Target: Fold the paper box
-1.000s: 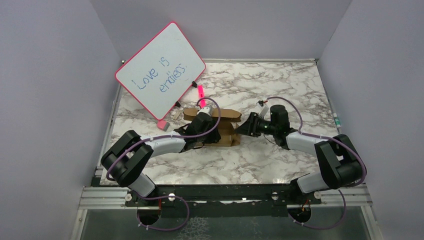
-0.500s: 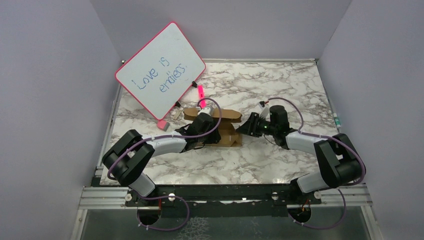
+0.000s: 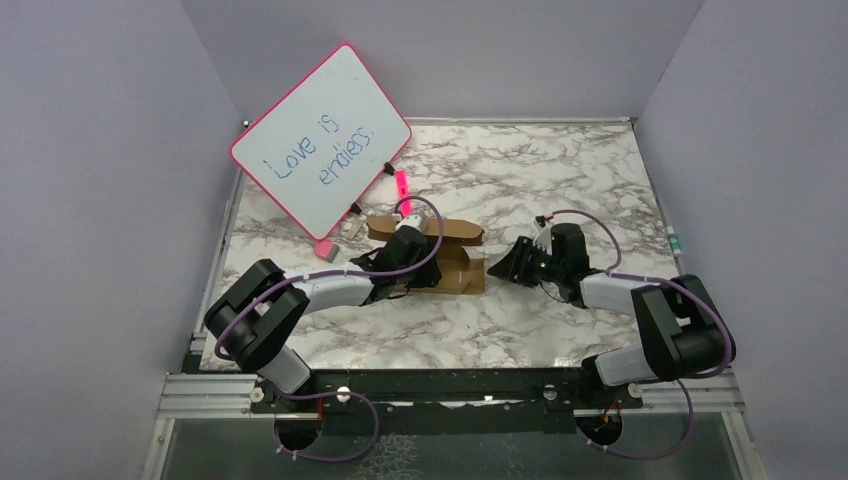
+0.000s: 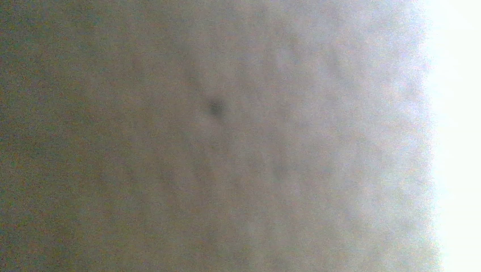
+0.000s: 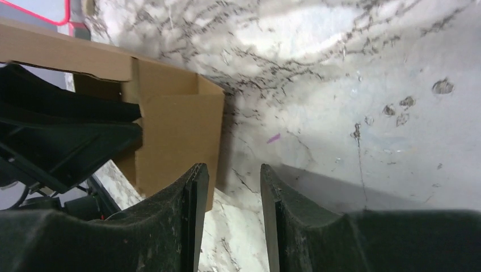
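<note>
Paper box [image 3: 452, 262] at mid-surface, left pincer [image 3: 398, 262] on it, right pincer [image 3: 503, 266] off its 3 o'clock edge.
The brown box lies partly folded on the marble surface [image 3: 560, 170]; its far flap stands up along the 12 o'clock side; the left pincer presses in from 9 o'clock and its own camera sees only blurred tan, so I cannot tell how its jaws stand; the right pincer's fingers [image 5: 195, 187] sit slightly apart with only marble in the gap, gripping nothing, just beside the box's cut 3 o'clock edge; a strip of bare marble separates them from above; a whiteboard [image 3: 320, 140] leans at 10 o'clock with a pink marker [image 3: 400, 183] near it; open marble runs from 12 to 3 o'clock.
</note>
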Available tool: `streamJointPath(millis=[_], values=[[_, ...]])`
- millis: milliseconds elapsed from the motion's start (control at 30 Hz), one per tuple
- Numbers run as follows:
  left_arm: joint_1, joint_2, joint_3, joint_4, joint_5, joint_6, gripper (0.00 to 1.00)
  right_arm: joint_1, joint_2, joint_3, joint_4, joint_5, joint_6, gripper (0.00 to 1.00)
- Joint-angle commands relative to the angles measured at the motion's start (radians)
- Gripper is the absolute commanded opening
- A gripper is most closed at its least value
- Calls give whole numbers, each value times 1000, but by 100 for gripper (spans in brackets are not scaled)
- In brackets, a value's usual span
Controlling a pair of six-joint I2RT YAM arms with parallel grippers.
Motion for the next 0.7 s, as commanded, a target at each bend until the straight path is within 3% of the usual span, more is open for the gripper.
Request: streamJointPath(millis=[0,400,667], values=[[-6,12,22,-33,-9,7,45,-1,75,-25,122,-92,22,45],[-5,29,17,-23,11,-5,45,0,289,-53,452,-271,184,50],[-7,36,15,-10,28,-12,43,3,296,-48,537,-300,243,50]])
